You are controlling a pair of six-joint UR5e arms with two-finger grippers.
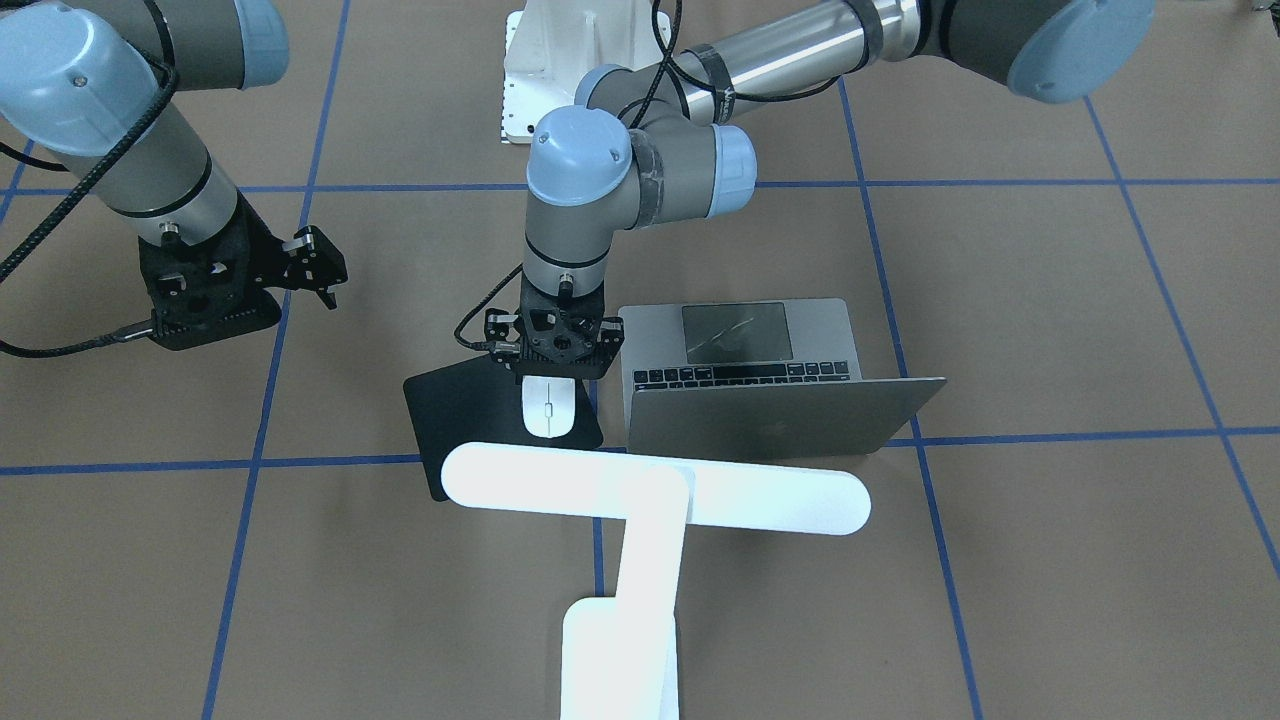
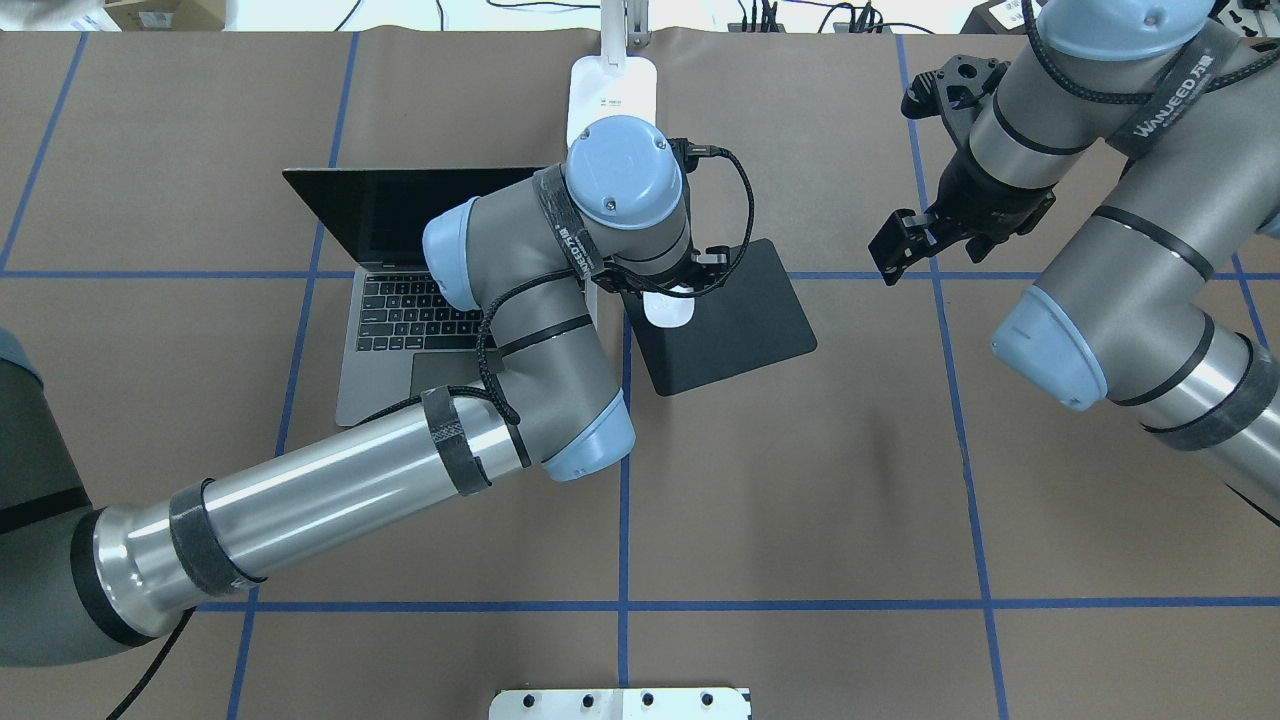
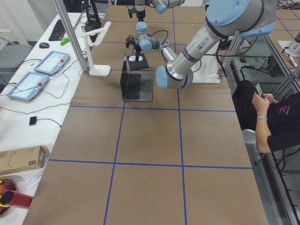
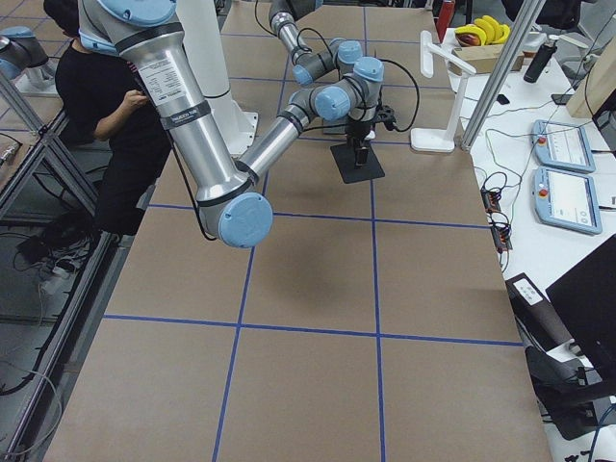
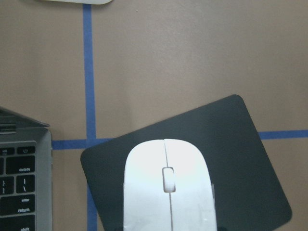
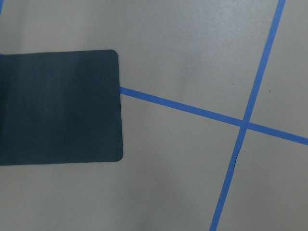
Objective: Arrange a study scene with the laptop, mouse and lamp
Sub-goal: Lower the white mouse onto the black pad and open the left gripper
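On brown table (image 2: 800, 480) | blue tape grid (image 2: 800, 604) | mat (image 2: 740, 320), mouse (image 1: 548, 408) | side desk (image 3: 18, 136)

one laptop (image 1: 760, 345), one mouse (image 1: 548, 408), one lamp (image 1: 655, 490), one black mat (image 1: 455, 415), two robot arms (image 1: 590, 200), one seated person (image 3: 276, 122)

— Look, the mouse (image 5: 167, 185) runs off the left wrist view's bottom edge!
— Overhead, the left arm (image 2: 560, 300) covers half the laptop (image 2: 400, 215) keyboard but little of the lamp (image 2: 612, 95). The left gripper (image 1: 552, 368) jaw gap? Part open.
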